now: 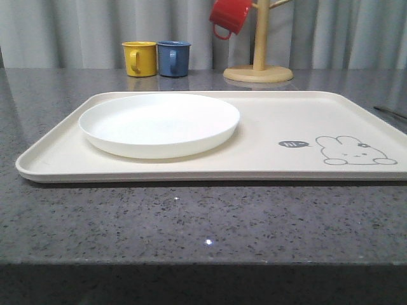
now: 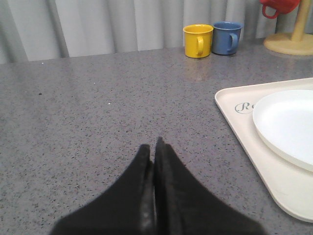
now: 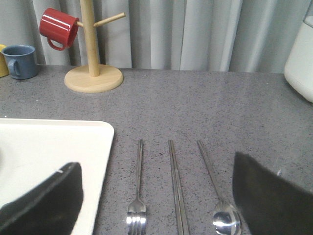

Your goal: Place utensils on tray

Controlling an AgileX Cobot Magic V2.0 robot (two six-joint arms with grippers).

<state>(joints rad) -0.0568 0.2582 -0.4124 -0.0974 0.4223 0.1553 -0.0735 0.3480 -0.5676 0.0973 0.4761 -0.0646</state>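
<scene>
Two sets of jaws are held well above the grey speckled counter. The left gripper points toward twelve o'clock, its black jaws pressed together with nothing between them, over bare counter beside the tray's short edge. The right gripper has its jaws spread wide and empty, one over the tray corner, the other by the spoon. Between them, just off the tray's three o'clock side, lie the fork, the flat chopsticks and the shiny spoon, parallel, handles away. On the cream tray, rabbit drawing at four o'clock, the round white plate sits toward nine. Beyond stand a yellow mug, a blue mug, and a wooden mug tree carrying a red mug.
</scene>
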